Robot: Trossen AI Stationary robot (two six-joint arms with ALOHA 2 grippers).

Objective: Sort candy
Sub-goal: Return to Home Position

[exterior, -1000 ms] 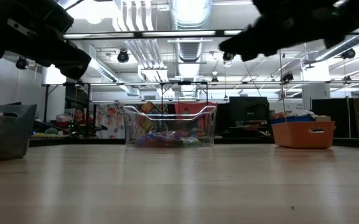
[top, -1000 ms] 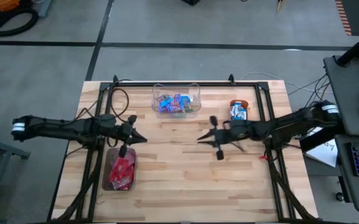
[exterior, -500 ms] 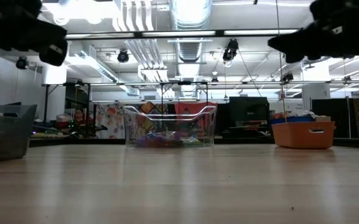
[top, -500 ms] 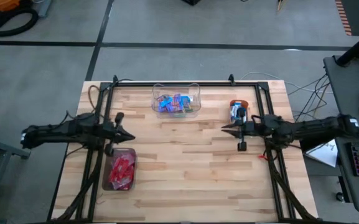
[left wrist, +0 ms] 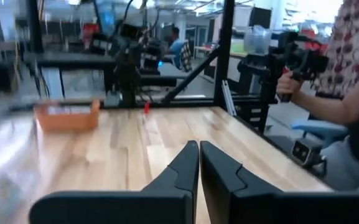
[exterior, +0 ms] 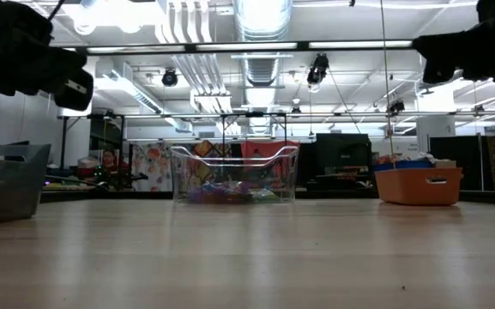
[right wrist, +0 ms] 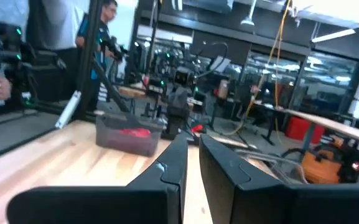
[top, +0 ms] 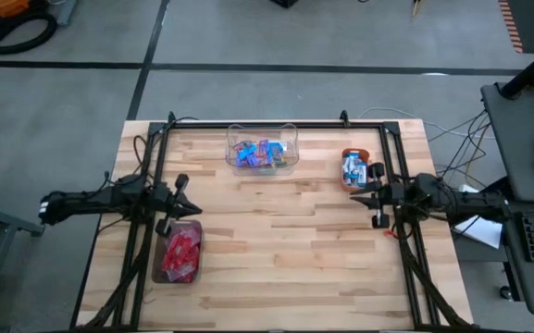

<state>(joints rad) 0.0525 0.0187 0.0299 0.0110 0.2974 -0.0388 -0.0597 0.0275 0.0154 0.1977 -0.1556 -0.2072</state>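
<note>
**Both arms hang at the table's sides, candy sitting in three bins**

Here's the table [top: 276, 268], and the candy is spread across three containers. Up at the middle of the far edge, the clear bin [top: 262, 149] holds a jumble of blue and mixed wrappers. Near the left edge, toward the front, the grey bin [top: 179, 252] carries only red pieces. Over by the far right corner, the orange bin [top: 354, 167] has blue-and-white ones in it. Nothing loose on the wood that I can make out.

The left gripper [top: 191, 209] hovers just above the grey bin's far end, fingers pressed together, holding nothing. The right gripper [top: 357, 197] sits just in front of the orange bin near the right edge, its fingers close-set with a thin slit between them, also carrying nothing.

Now, the risks. Mixed candy lies in the clear bin, so a reach into that pile could pinch two wrappers at once, or snag the wrong colour. That bin looks light; a finger catching its rim could shove it toward the far edge. And both arms reaching the centre together could clash.
</note>
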